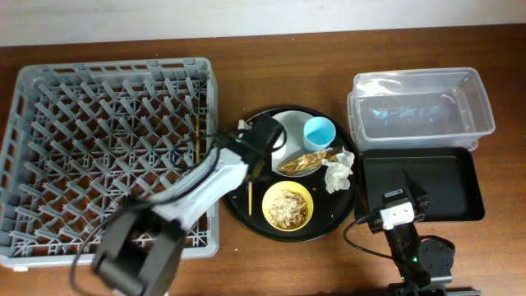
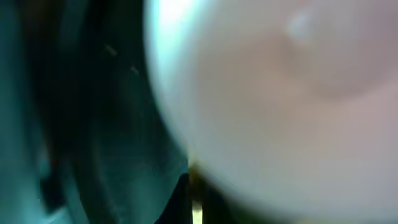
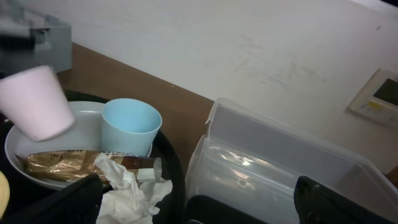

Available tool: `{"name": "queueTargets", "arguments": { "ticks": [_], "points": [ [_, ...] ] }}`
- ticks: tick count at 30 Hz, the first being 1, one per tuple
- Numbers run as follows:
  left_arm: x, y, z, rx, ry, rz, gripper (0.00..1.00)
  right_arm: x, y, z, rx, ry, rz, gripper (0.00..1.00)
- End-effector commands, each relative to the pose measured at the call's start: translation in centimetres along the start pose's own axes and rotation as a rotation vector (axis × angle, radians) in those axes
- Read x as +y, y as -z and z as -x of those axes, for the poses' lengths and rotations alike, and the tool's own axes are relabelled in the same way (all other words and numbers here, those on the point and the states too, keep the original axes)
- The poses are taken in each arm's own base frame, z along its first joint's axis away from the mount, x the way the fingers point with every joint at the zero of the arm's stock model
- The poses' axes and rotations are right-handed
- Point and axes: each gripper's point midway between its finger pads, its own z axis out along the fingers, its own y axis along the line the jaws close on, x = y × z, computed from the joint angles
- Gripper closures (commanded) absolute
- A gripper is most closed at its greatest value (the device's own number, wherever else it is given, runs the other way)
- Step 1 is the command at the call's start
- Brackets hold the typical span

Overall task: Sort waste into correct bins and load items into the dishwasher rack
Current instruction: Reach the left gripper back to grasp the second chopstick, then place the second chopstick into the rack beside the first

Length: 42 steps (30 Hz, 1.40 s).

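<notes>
My left gripper (image 1: pixel 265 136) reaches over the round black tray and is shut on the small pink cup (image 3: pixel 37 102), holding it tilted above the grey-green plate (image 1: pixel 291 131). The left wrist view is a blur filled by the cup's pale pink wall (image 2: pixel 280 106). The blue cup (image 1: pixel 319 131) stands on the plate, with the gold-brown wrapper (image 1: pixel 308 159) beside it. The white napkin (image 1: pixel 337 174) lies to the right. The yellow bowl (image 1: pixel 269 194) holds beige scraps (image 1: pixel 288 207). My right gripper (image 3: pixel 199 208) is open and empty over the shallow black tray (image 1: pixel 452 189).
The grey dishwasher rack (image 1: pixel 107 74) fills the left side. The clear tub (image 1: pixel 485 111) stands at the back right, behind the shallow black tray. A thin chopstick (image 1: pixel 249 197) lies on the round black tray (image 1: pixel 246 220) beside the bowl.
</notes>
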Motion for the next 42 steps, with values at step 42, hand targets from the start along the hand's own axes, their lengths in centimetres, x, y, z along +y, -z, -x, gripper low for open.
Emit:
{"name": "queueTargets", "arguments": {
  "ticks": [42],
  "points": [
    [11.8,16.6,6.8,-0.258,0.105,-0.062,0.64,0.1,0.0,-0.2,0.004,0.002,0.005,0.01]
  ]
}}
